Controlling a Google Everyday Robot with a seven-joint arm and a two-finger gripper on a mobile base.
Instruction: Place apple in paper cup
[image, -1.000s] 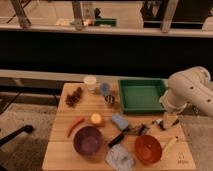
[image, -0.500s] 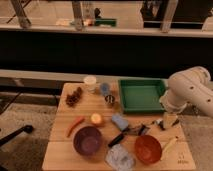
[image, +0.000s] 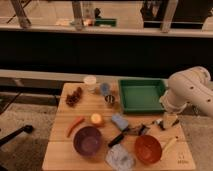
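In the camera view the apple (image: 96, 119) sits on the wooden surface (image: 59, 150) left of its middle, beside the carrot (image: 75, 126) and just behind the purple bowl (image: 88, 140). The paper cup (image: 90, 81) stands upright at the far edge, apart from the apple. The hand (image: 167, 123) hangs high by the right edge, in front of the green tray (image: 141, 95) and well apart from both; whether it is open or closed I cannot tell, and by my judgement reach, grasp, carry and drop are all left to do.
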